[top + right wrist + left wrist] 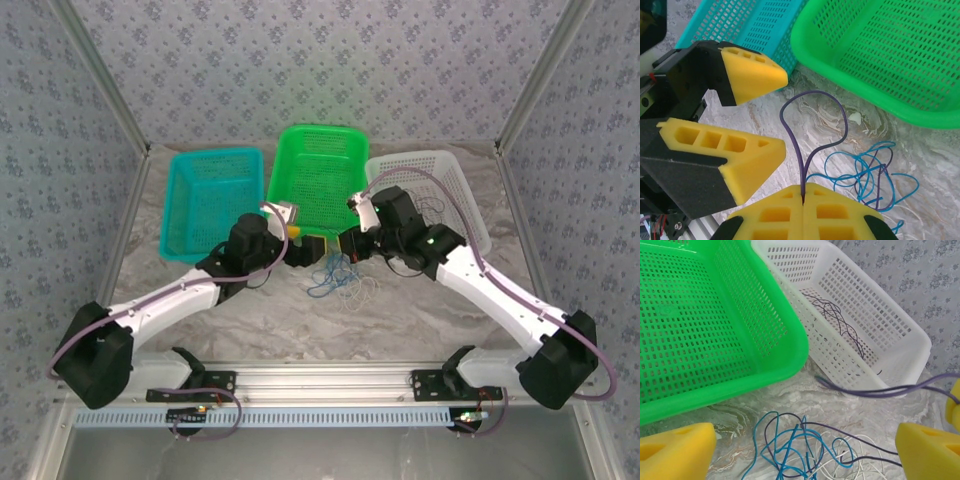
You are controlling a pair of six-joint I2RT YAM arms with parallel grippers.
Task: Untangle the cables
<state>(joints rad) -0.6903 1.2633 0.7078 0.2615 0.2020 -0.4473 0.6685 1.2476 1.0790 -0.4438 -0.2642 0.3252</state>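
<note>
Finds cables [795, 440] tangled on table [805, 395], just before green basket [790, 355]. Clamps purple cable [844, 120] in right gripper [803, 200]; holds left gripper [805, 442] spread wide above them. Ought to pin blue loops [865, 170] with left, then draw purple out slowly.

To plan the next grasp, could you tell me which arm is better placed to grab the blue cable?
Probably left: the left gripper hangs open over the blue cable, while the right gripper is shut on the purple cable.
</note>
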